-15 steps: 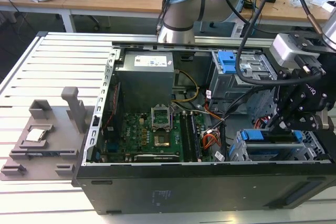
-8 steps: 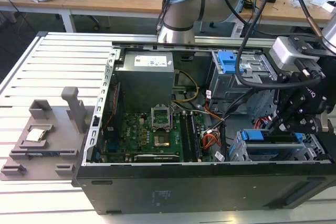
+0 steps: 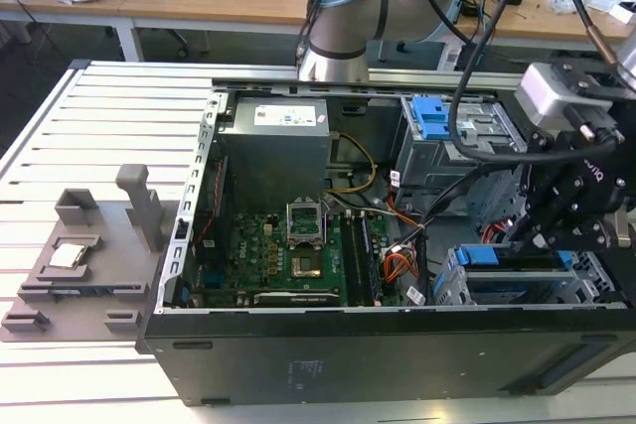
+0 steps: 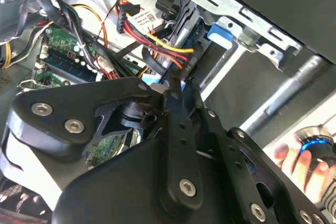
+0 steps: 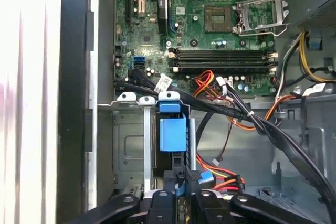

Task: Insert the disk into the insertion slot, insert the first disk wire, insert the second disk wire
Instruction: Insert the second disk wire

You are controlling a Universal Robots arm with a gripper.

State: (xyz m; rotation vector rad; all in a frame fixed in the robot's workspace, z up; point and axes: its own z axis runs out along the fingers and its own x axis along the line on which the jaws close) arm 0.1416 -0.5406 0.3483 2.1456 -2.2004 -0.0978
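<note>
- The disk [image 3: 492, 255] already sat in the insertion slot [image 3: 452, 287], at the near corner of the open computer case [image 3: 348, 359] on the exterior view's right. Its bright blue carrier lay level with the cage's top edge. I judge the first step done and the wire work to be the step in hand.
- The gripper [image 3: 524, 235] hung over that corner, just above the disk's end that faces away from the middle of the case.
- In the second wrist view the black fingers of the gripper [image 4: 170, 85] were drawn together at their tips. Whether they pinched a connector could not be told.
- In the first wrist view the gripper [image 5: 181, 195] stood just beside a small blue connector [image 5: 206, 177] on red and black leads. The disk's blue tab [image 5: 172, 132] was close in front of it.
- I could not tell whether either wire was seated yet.
- As a judgement, a move here called for fine alignment. The plug is small and keyed, the cage walls stood close, and loose cables crossed the approach.
- Materials:
  - The slot was thin silver sheet metal, punched and folded, with hard edges.
  - The carrier was smooth moulded plastic.
  - The wire bundle [image 4: 157, 40] was red, yellow and black, supple and springy, and ended in a rigid black plug.
  - The green motherboard [image 5: 210, 14] lay flat on the case floor, studded with sockets.
  - The case rested on a slatted metal bench [image 3: 99, 126].
</note>
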